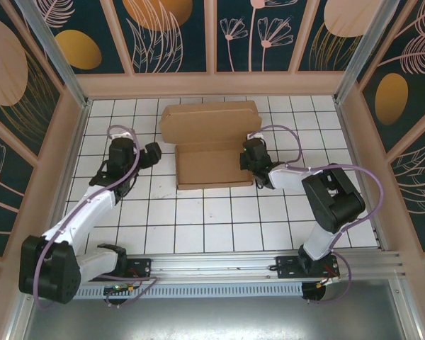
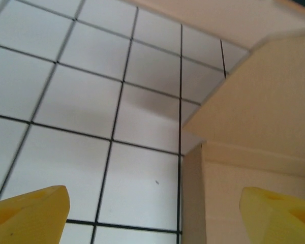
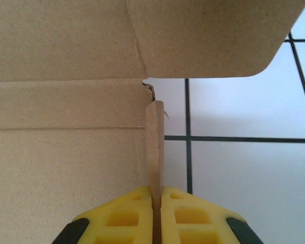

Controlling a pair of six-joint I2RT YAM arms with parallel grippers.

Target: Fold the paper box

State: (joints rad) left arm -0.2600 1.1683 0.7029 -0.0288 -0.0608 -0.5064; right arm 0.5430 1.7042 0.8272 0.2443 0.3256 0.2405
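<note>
Now, brown corrugated cardboard mailer box point(image 1: 209, 152) is lying far of centre on the white tiled table point(image 1: 198, 227), between the two arms.
Its rounded lid flap point(image 1: 209, 120) is tilting up toward the back wall. The right gripper point(image 3: 156, 195) is clamping its yellow fingers point(image 3: 124, 216) together on the thin upright side flap point(image 3: 154, 142) at the box's right edge. The left gripper point(image 2: 153, 216) is hanging near the box's left corner, yellow fingers point(image 2: 30, 213) standing wide apart, gripping nothing.
</note>
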